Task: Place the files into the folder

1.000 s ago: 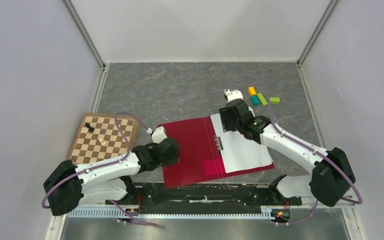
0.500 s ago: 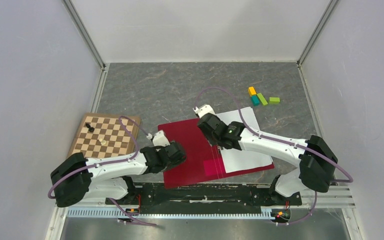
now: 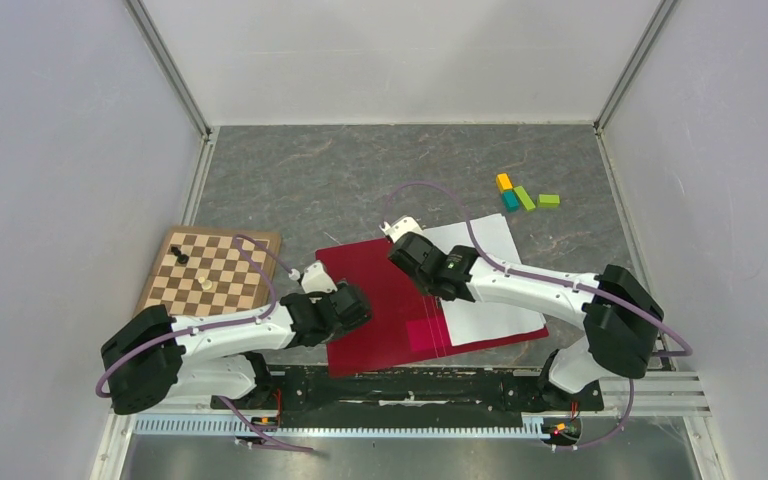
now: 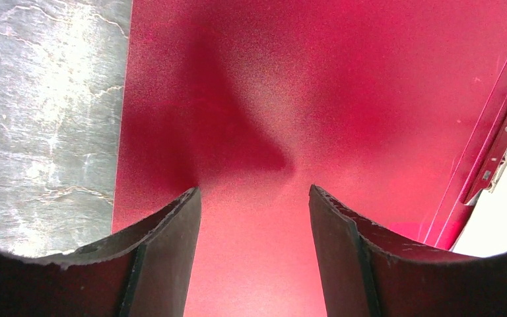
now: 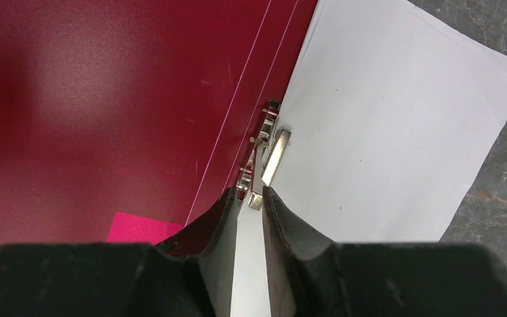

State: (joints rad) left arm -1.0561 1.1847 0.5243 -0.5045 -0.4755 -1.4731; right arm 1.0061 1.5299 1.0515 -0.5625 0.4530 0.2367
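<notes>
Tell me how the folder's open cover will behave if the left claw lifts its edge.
The folder looks thin and flat, so its cover will probably flex rather than lift rigidly. Its smooth surface under the open left claw may be slippery.

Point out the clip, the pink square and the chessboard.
clip [image 5: 274, 156]: right wrist view, on its silver lever.
pink square [image 3: 427, 335]: top external view, on its middle.
chessboard [image 3: 215, 266]: top external view, on bare central squares.

Evidently a robotics lab cell, enclosed by blank white panels [image 3: 390, 60] and aluminium posts [image 3: 165, 65] around a tabletop [image 3: 360, 170].
</notes>
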